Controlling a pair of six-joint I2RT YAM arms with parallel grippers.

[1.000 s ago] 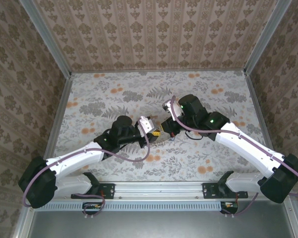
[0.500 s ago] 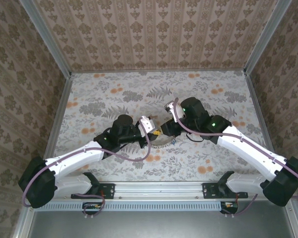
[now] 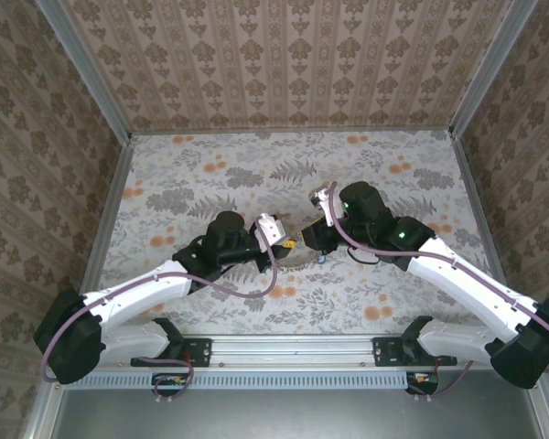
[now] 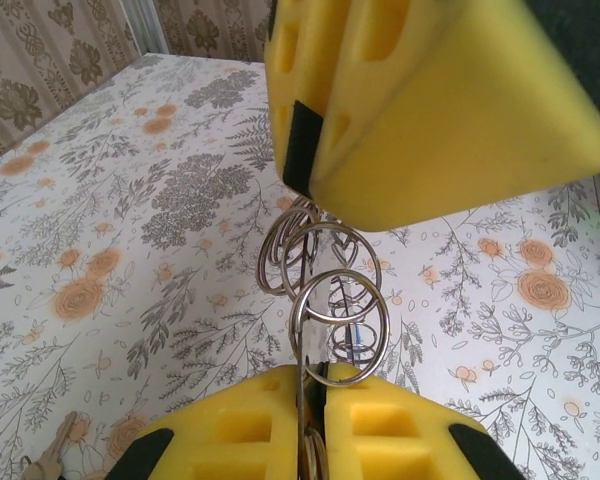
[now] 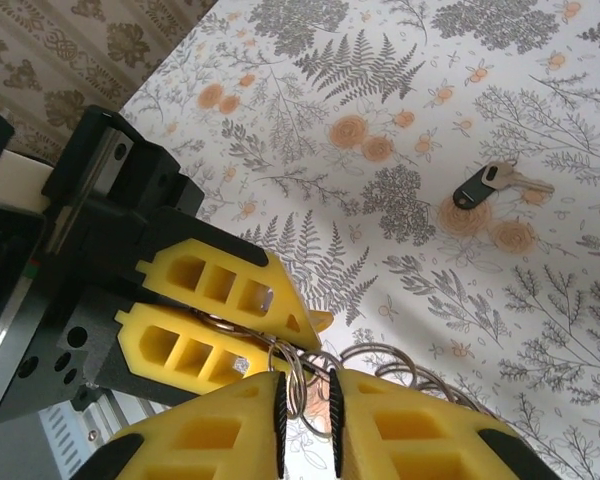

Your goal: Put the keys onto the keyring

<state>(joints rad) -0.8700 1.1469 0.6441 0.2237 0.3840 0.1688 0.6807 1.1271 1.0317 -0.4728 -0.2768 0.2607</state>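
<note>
Keyring [image 4: 338,274] is held up off the tabletop [image 4: 130,230], strung between the two pincers like a short chain of wire loops. The left pincer [image 4: 310,398] is shut tight on one end loop, edge-on. The right pincer [image 5: 305,410] looks part open around the opposite end, though that is more judged than plainly seen. Whether a key is already threaded on can't be told.

The black-headed key [image 5: 477,187] is lying flat on the tabletop, well apart from the keyring and out past it on the side faced by the right pincer. Its head is turned toward the keyring and its blade is pointed away. So the right arm is probably the nearer one for a pickup, with the key's long axis crossed by the jaws. A brassy key-like bit [image 4: 50,458] is glimpsed below the keyring on the left pincer's side, cut off at the edge.
</note>
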